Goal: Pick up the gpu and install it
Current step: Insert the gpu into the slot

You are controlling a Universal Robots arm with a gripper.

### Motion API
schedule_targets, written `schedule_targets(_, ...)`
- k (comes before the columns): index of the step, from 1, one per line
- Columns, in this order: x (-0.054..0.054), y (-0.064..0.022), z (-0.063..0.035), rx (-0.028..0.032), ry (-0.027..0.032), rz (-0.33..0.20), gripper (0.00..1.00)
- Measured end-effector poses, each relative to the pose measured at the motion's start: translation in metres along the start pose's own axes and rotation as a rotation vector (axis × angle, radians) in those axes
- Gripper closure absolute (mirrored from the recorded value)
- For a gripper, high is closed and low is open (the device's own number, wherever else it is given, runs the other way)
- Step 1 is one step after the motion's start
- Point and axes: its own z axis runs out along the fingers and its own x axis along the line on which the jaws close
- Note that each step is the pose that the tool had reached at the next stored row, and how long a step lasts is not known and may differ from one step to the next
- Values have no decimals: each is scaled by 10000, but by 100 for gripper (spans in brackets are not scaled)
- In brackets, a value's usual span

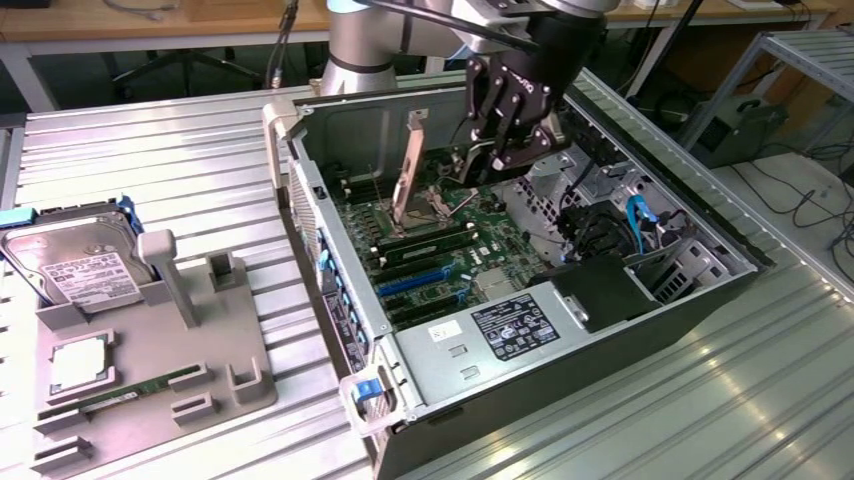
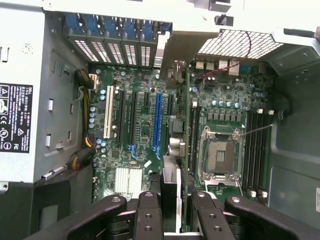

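Hovering inside the open computer case point(image 1: 400, 400), the gripper point(image 1: 497, 160) is clamped on the gpu point(image 2: 172, 145) (held edge-on) above the motherboard point(image 2: 140, 130).

Robotics lab: slatted aluminium workbench point(image 1: 160, 150); open PC case point(image 1: 694, 300); wooden desks point(image 1: 147, 25) behind

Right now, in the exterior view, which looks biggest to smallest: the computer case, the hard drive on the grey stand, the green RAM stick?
1. Computer case, by far the largest.
2. Hard drive.
3. RAM stick, the thinnest, though it looks nearly as long as the drive.
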Motion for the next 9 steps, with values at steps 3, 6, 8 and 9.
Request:
schedule_targets(3, 1, -1, 22, -18, 1, 2, 72)
schedule_targets(6, 2, -3, 34, -60, 9, 2, 72)
schedule_targets(8, 3, -5, 42, -129, 29, 6, 72)
schedule_targets(9, 3, -5, 44, -138, 39, 9, 72)
